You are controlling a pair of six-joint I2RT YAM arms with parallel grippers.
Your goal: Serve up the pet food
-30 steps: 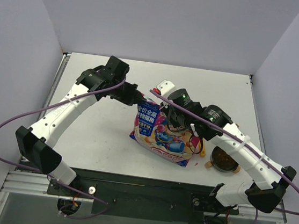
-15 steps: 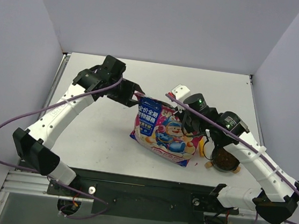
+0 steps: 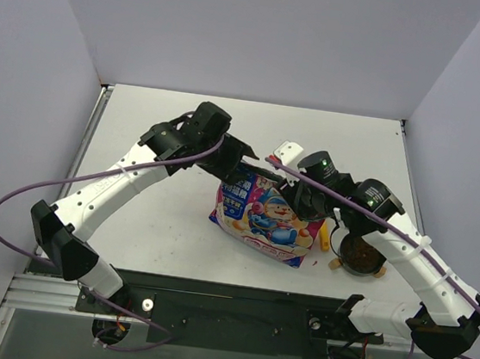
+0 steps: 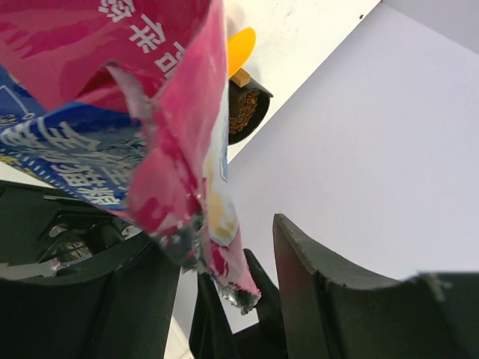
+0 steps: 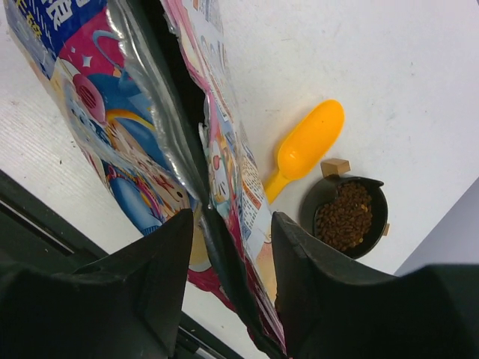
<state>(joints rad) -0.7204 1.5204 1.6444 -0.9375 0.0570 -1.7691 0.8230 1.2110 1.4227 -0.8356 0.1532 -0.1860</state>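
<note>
Straddling the bag [image 3: 262, 217] at its torn rim, our left end effector [image 4: 213, 247] and right end effector [image 5: 233, 217] stand parted, gripping nothing | pet food [image 5: 343, 215] sits in the bowl [image 5: 378, 198] near the bag | risk, we judge: a snagged finger tips the bag into the bowl.

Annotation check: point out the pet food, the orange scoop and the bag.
pet food [image 5: 344, 215], right wrist view, middle of the kibble heap.
orange scoop [image 5: 308, 142], right wrist view, its broad scoop end.
bag [image 3: 263, 217], top view, printed front panel.
</note>
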